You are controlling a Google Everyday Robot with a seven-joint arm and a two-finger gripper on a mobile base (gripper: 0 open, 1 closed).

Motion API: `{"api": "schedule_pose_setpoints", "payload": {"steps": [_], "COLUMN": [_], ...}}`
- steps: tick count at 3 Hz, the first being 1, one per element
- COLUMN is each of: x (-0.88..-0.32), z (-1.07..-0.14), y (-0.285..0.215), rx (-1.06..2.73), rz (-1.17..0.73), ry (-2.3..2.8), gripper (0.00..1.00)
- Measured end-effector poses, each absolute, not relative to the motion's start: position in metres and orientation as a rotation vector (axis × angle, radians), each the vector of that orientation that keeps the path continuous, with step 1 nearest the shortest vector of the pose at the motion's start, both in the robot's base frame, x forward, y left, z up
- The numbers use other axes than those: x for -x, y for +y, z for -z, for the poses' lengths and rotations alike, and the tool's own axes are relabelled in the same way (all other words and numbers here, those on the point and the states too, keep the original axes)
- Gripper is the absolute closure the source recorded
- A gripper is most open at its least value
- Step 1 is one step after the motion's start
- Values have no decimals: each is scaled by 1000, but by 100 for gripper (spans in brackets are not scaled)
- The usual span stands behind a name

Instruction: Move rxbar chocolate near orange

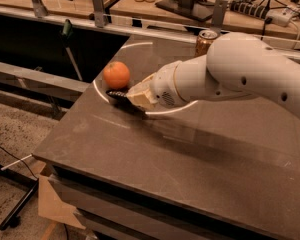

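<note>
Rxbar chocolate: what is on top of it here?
The tool covers most of the rxbar chocolate; only its black end shows, sticking out close beside the orange. Whether it touches the table cannot be seen.

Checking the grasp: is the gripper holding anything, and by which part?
The gripper holds nothing; it has let go of the rxbar chocolate. The bar's black end sticks out close beside the orange.
</note>
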State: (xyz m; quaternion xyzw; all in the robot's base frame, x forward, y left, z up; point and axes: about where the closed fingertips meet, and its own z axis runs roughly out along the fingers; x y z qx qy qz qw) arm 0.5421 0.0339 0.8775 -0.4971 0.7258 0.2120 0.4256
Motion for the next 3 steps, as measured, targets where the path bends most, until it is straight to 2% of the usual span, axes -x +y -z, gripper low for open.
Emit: {"api": "schedule_pose_setpoints", "payload": {"steps": [1, 2, 3], "x": [-545, -545, -557], "z": [-878, -879, -890], "y": [36, 28, -21], "rx": [1248, 1239, 1163], "rz": [-508, -498, -478], "ry": [1810, 1819, 1842], "gripper": [17, 0, 0]}}
